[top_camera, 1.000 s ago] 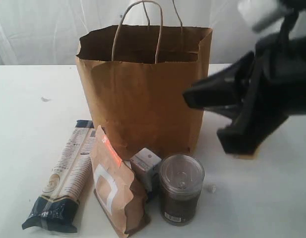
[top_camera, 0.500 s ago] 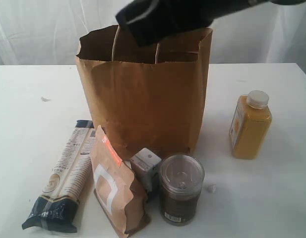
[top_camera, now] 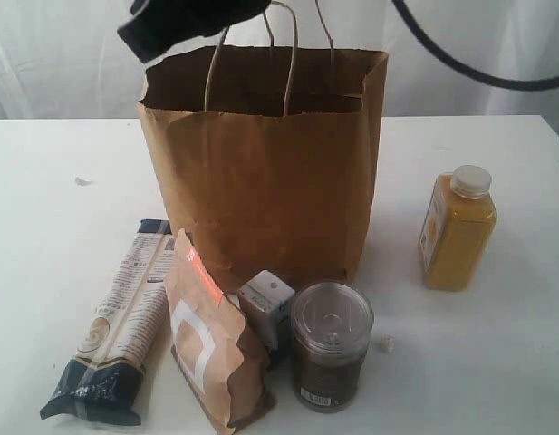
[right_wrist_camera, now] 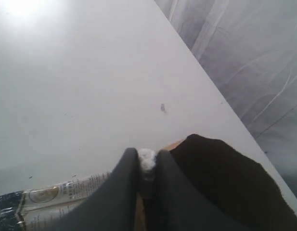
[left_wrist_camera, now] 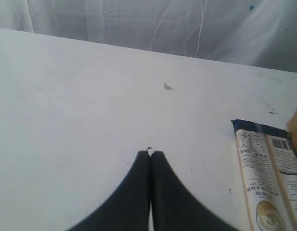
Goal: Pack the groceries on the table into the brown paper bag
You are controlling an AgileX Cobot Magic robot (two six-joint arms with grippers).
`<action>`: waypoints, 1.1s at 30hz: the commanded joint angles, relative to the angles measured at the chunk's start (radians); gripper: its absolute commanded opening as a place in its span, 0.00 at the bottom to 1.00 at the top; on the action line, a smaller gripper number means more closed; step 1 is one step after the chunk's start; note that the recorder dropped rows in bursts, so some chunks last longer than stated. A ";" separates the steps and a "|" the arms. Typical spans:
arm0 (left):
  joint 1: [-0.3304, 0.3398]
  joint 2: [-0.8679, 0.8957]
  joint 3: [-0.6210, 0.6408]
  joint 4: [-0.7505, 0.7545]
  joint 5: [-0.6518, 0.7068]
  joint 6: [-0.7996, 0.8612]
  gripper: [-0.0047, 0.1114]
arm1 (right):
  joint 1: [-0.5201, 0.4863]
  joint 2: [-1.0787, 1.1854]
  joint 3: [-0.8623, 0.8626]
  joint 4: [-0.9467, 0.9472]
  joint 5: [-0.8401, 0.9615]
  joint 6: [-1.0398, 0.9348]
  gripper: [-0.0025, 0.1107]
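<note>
Paper bag (top_camera: 261, 181) upright mid-table (top_camera: 53, 227), pasta packet (top_camera: 116, 326) lying front left, pouch (top_camera: 211, 349) beside it, carton (top_camera: 268, 304) between pouch and can (top_camera: 331, 349), juice bottle (top_camera: 457, 231) standing apart, right of bag

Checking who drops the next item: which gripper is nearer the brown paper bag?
Right. The right gripper hovers over the brown paper bag, above its open top near the left rim; the left gripper is over the table, past the long pasta packet.

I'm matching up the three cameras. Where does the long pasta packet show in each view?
Exterior view: long pasta packet lies lower left, beside the pouch.
Left wrist view: packet at the picture's lower right edge.
Right wrist view: packet along the picture's bottom left.
Shared landmark: the small scrap, likely the same one.
</note>
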 commanded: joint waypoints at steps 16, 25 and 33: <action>-0.008 -0.004 0.004 -0.004 -0.003 -0.003 0.04 | 0.002 0.213 -0.244 -0.292 0.151 0.268 0.02; -0.008 -0.004 0.004 -0.004 -0.003 -0.003 0.04 | 0.002 0.236 -0.250 -0.290 0.153 0.293 0.13; -0.008 -0.004 0.004 -0.004 -0.003 -0.003 0.04 | 0.002 0.236 -0.250 -0.313 0.153 0.333 0.47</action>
